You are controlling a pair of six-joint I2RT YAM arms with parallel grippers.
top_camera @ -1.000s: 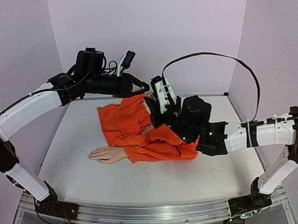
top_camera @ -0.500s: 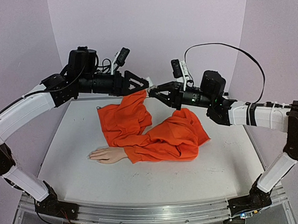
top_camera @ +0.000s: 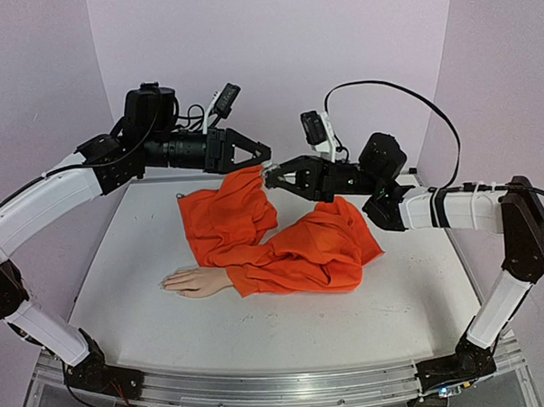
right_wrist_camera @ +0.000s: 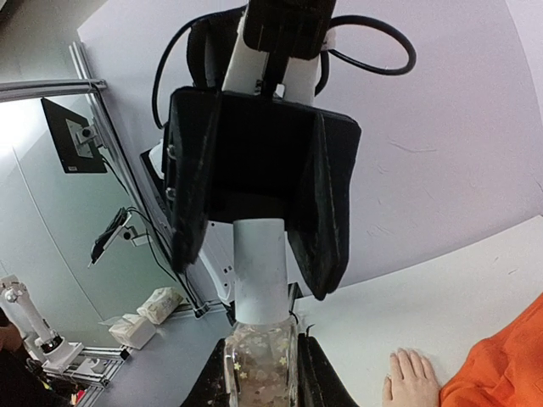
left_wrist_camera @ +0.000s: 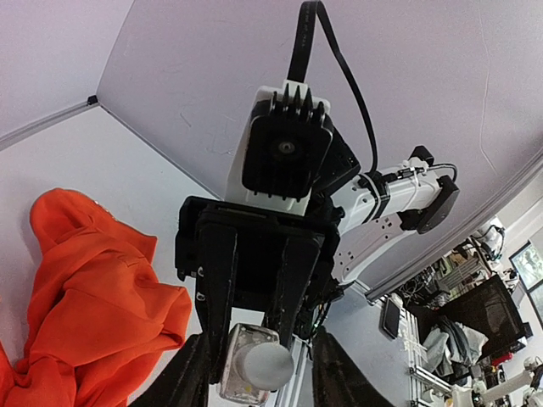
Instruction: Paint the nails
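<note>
Since half a second ago the right arm has carried its load a little further left, and the left jaws have narrowed from a wide spread. A second ago the right arm was down over the garment; it is now raised.

The left gripper and right gripper meet tip to tip in the air above the far end of the orange garment.

The right gripper is clamped on a small clear glass bottle speckled with pale stars, one finger on each side of its body. The bottle's white cap points into the left gripper.

The left jaws stand parted and straddle the cap. The left wrist view shows a gap on both sides, so no contact is confirmed.

The mannequin hand lies palm down on the white table, at the near left, fingers pointing left, its wrist running into the orange sleeve. The nails are at its fingertips, too small to make out singly, and well apart from both grippers.
</note>
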